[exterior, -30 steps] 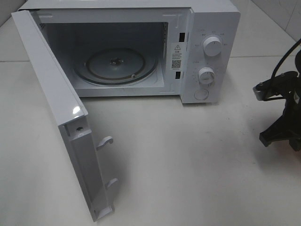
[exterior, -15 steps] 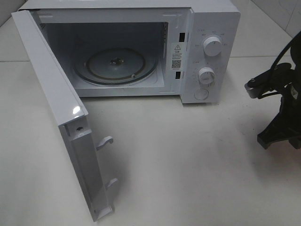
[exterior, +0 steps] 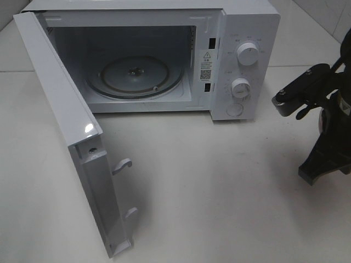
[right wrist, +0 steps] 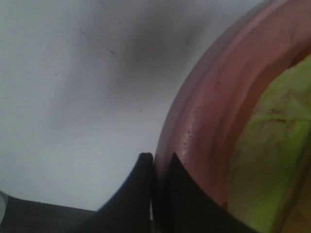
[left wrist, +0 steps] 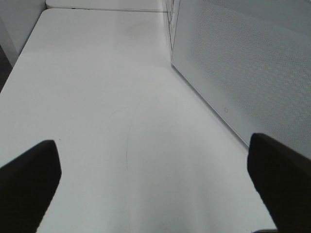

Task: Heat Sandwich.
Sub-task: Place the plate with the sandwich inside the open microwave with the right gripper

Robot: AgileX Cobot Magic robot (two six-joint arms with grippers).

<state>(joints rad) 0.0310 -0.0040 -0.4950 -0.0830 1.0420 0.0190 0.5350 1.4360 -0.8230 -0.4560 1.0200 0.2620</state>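
Now | one microwave (exterior: 164,55) (open) | two knobs (exterior: 248,55) | one plate (right wrist: 214,111) | one sandwich (right wrist: 272,145)

High camera facing microwave (exterior: 164,55), wrist cameras close above table (exterior: 219,181)

Sandwich (right wrist: 272,155): you catch it in the right wrist view only.
You see pale yellow-green filling and a tan edge, lying inside the pink plate (right wrist: 209,121); the rest is cut off.

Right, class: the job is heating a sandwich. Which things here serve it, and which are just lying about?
Job: sandwich, pink plate under it, microwave, open door, turntable, right gripper pinching the plate.
Just there: left gripper, open; table.
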